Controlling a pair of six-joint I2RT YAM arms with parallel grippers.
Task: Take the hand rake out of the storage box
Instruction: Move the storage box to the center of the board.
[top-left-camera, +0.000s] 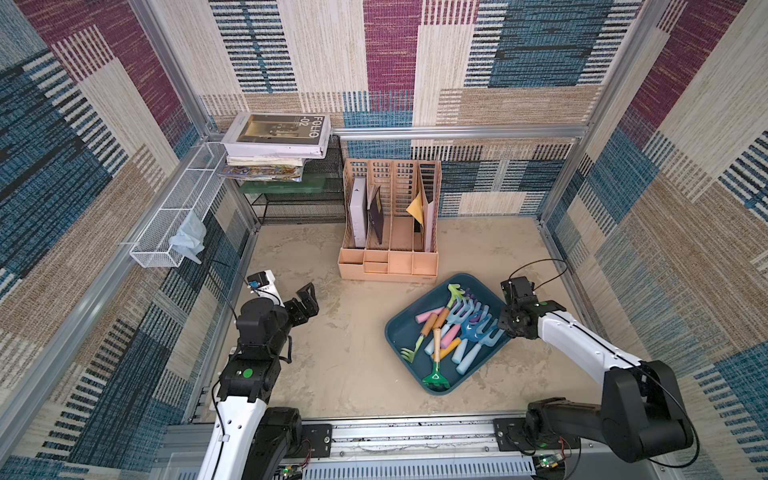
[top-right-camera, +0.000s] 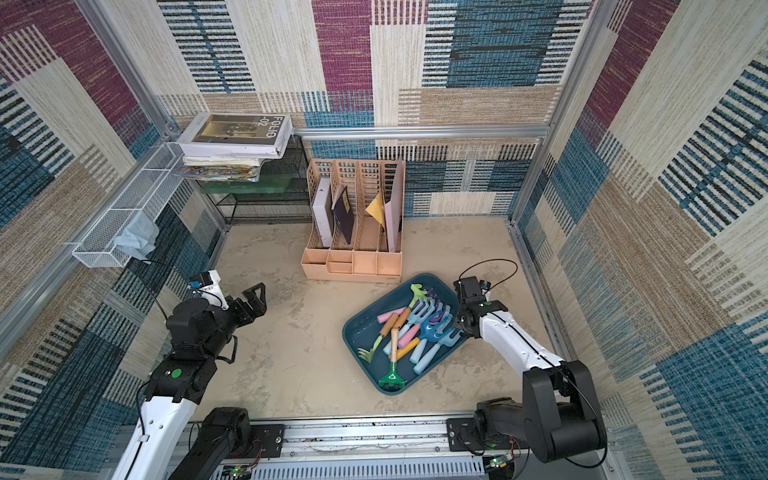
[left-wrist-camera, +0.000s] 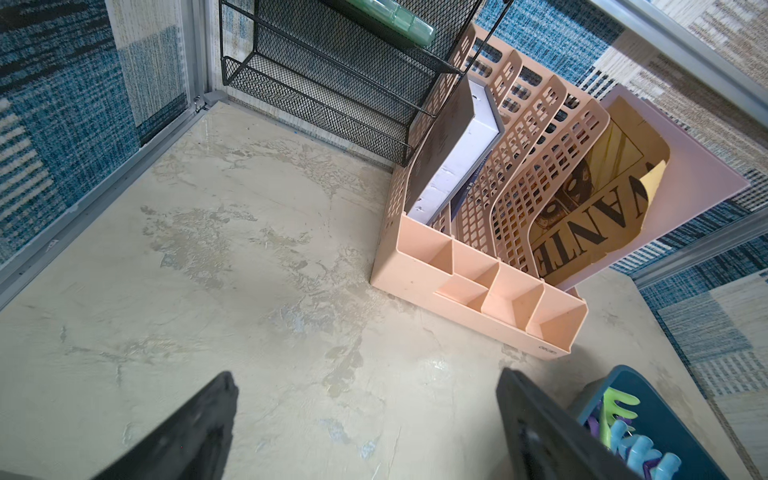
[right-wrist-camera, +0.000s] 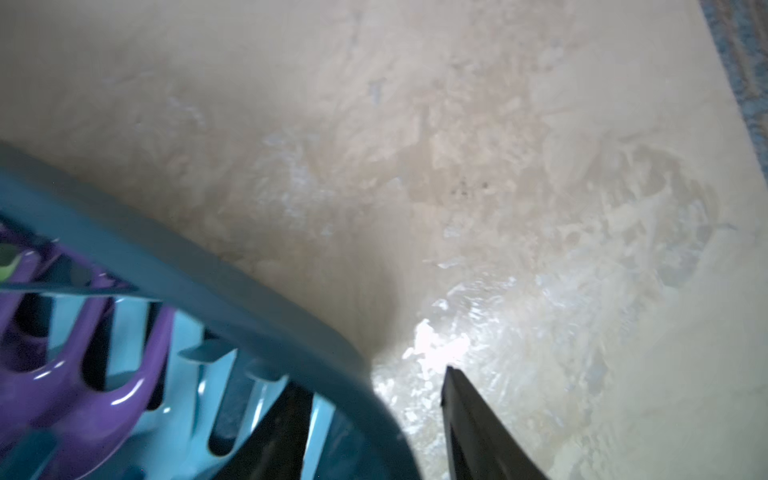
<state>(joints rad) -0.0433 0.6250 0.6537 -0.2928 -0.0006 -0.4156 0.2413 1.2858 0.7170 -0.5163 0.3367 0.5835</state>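
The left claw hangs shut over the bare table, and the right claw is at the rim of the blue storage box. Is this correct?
Not quite: the left claw is open, not shut. The left wrist view shows its fingers far apart, with the table between them. The right claw is indeed at the rim of the storage box.
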